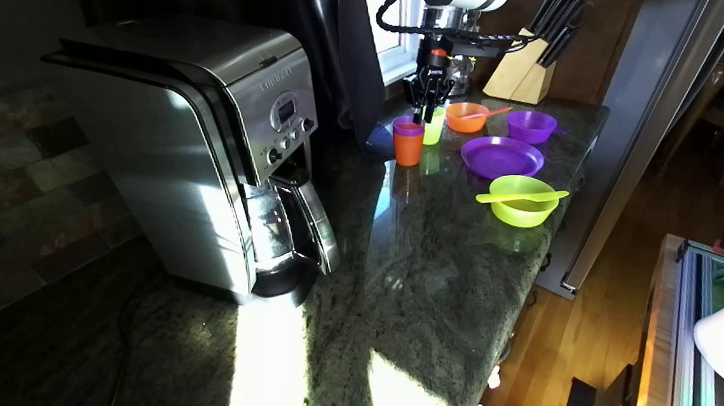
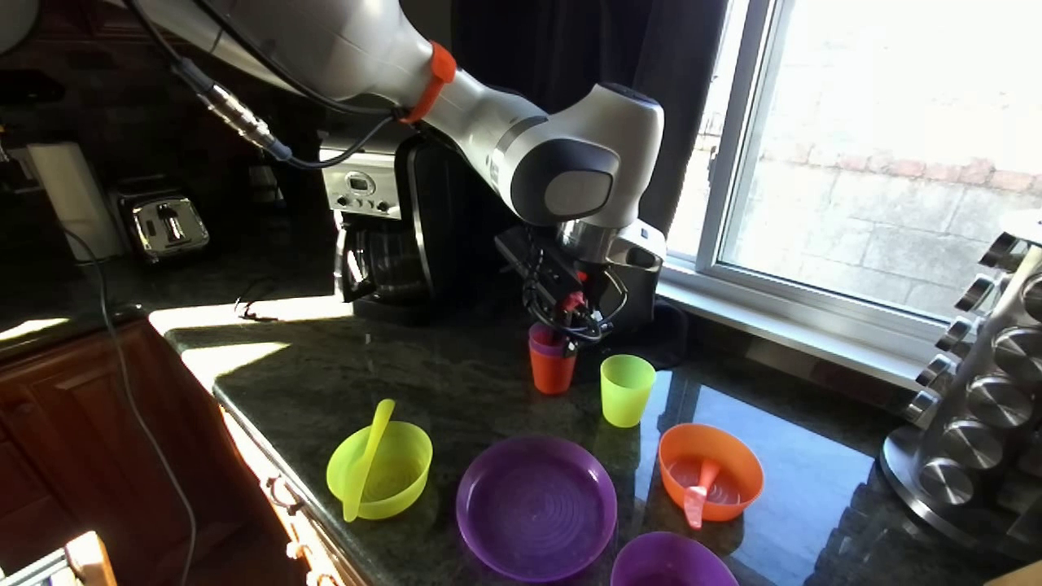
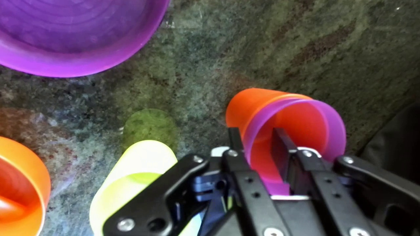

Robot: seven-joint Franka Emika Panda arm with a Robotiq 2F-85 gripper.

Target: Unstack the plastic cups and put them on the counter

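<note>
Dark counter point(image 1: 437, 280) | purple cup point(image 3: 335, 129) in orange cup point(image 1: 408, 150), long axis vertical, mouths up | pincer point(image 3: 257, 140) fingers parted

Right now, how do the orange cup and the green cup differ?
The orange cup is vivid red-orange; the green cup is bright lime. The orange cup has a purple cup nested inside; the green cup stands unstacked. Both stand upright on the counter.

A purple cup point(image 1: 405, 126) sits nested inside an orange cup point(image 1: 408, 151) — both upright, purple rim showing — toward the far side of the speckled, dark counter point(image 1: 437, 280).
</note>
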